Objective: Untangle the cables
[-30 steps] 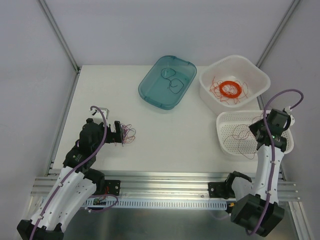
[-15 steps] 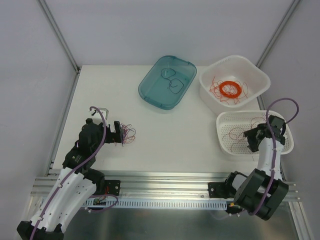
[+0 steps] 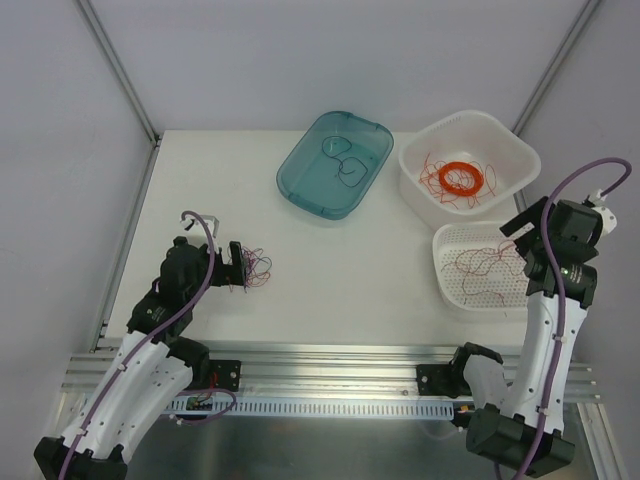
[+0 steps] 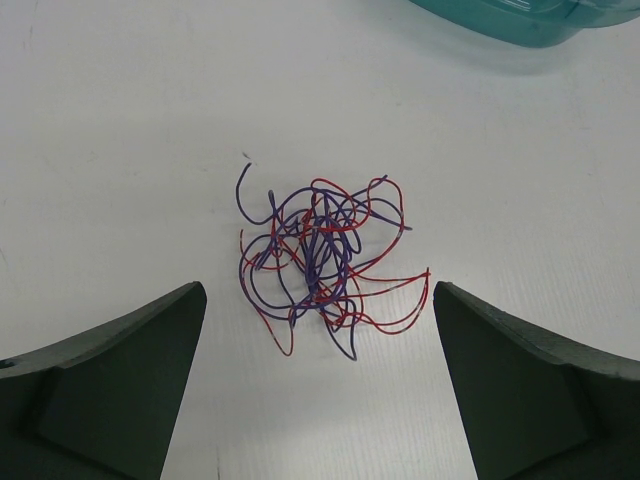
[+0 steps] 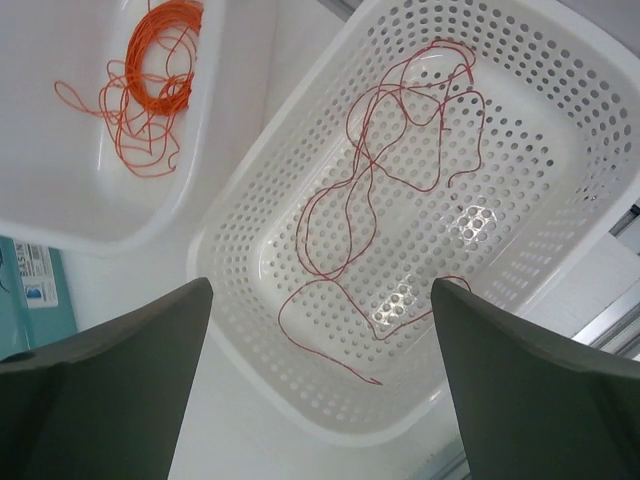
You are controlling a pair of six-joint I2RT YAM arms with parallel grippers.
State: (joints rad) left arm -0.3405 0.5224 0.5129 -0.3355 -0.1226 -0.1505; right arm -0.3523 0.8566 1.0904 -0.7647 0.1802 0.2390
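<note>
Since separated strands apparently go in bins, a red wire (image 5: 400,150) lies in the perforated basket (image 5: 560,60) under the spread, empty right gripper (image 5: 320,290). The left gripper (image 3: 238,266), also spread, faces the cable tangle (image 4: 320,255) on the table (image 3: 350,270).

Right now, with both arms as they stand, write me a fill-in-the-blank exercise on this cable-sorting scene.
1. The left gripper, open, faces the tangled wad of wires, which lies on the white ____.
2. The loose wire in the perforated basket is ____.
3. The white tub holds a neat ____ coil.
4. Above that basket, the right gripper is ____, holding nothing.

Missing words: table; red; orange; open.
</note>
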